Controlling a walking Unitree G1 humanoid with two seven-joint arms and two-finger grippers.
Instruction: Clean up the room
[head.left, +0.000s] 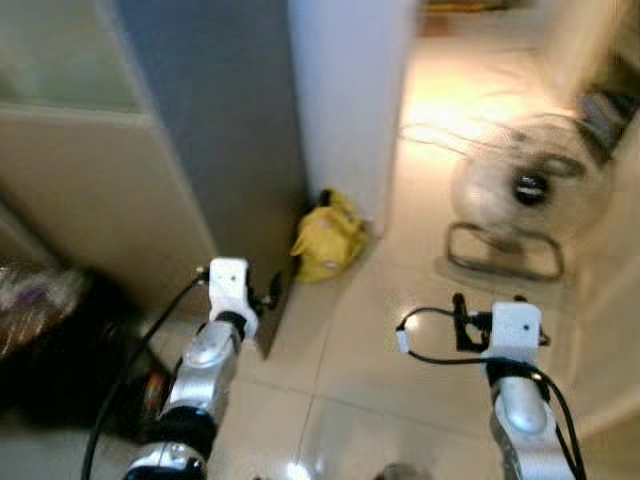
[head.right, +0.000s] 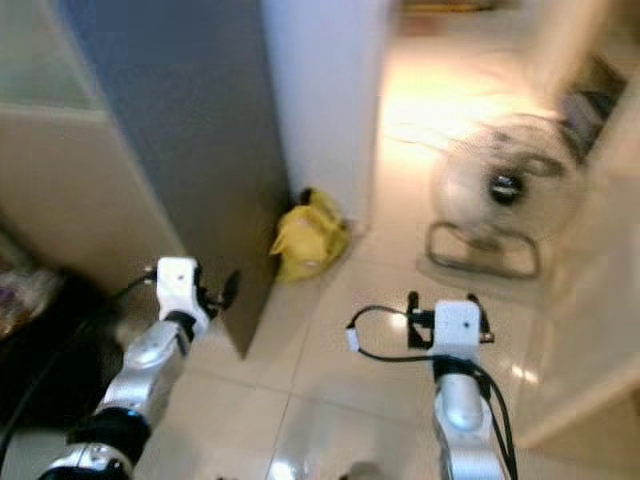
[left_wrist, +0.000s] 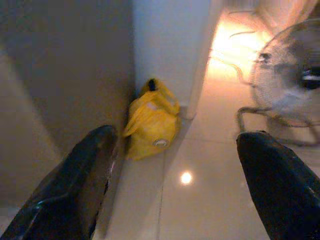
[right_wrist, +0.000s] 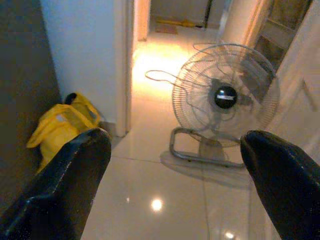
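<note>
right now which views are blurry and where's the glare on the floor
Both eye views are motion-smeared, the floor fan and yellow bag soft-edged; the right wrist view is sharpest, its fan grille crisp; the left wrist view is dim by the wall, with one lamp glint on the tiles; warm overexposed light floods the doorway floor.

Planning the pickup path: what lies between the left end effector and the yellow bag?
Bare glossy floor tile, seen in the left wrist view between the open left end effector and the yellow bag.
</note>
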